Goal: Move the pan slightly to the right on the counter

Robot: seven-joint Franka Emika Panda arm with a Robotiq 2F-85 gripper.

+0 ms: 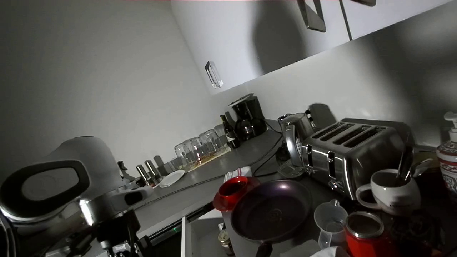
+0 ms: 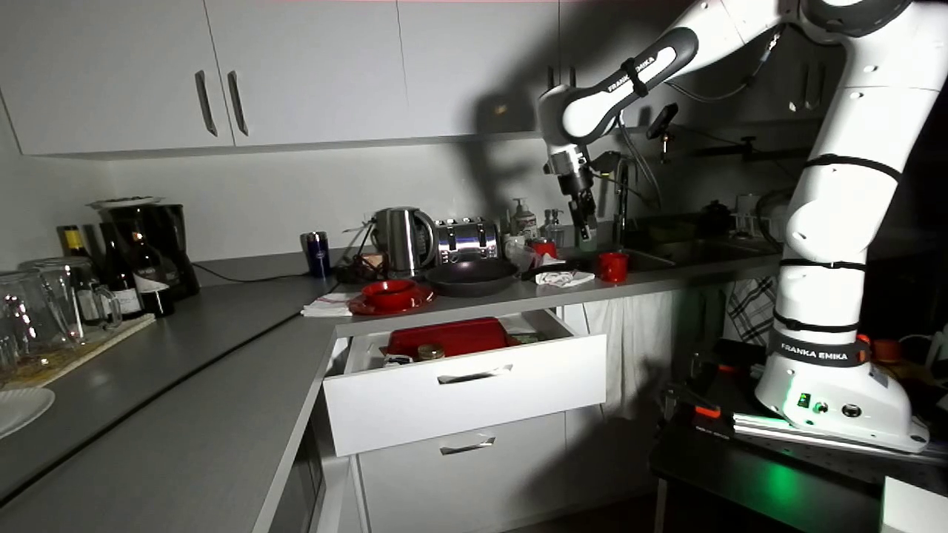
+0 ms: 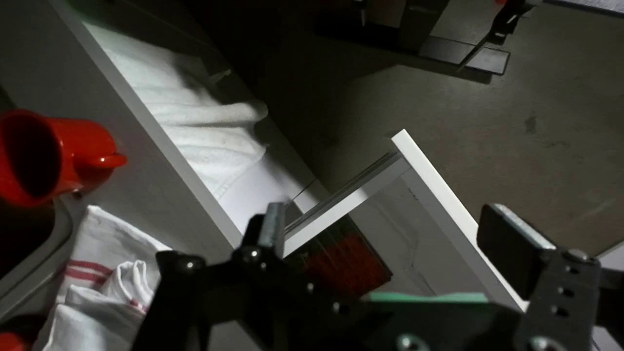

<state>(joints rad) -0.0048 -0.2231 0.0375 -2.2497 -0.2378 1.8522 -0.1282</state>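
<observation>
The pan is a round, shallow black frying pan (image 1: 273,210). It sits on the grey counter (image 2: 222,385) between a red bowl and the toaster. It also shows in an exterior view (image 2: 472,278), with its dark handle (image 2: 546,268) pointing toward the red mug. My gripper (image 2: 587,224) hangs above the counter, to the right of the pan and apart from it, above the red mug's area. In the wrist view my gripper (image 3: 392,226) has its fingers wide apart with nothing between them. The pan is out of the wrist view.
A drawer (image 2: 466,385) stands open below the pan. A red bowl (image 2: 390,295) is left of the pan, with a kettle (image 2: 401,240) and toaster (image 2: 466,238) behind. A red mug (image 2: 613,267) and a striped cloth (image 2: 564,278) lie near the handle.
</observation>
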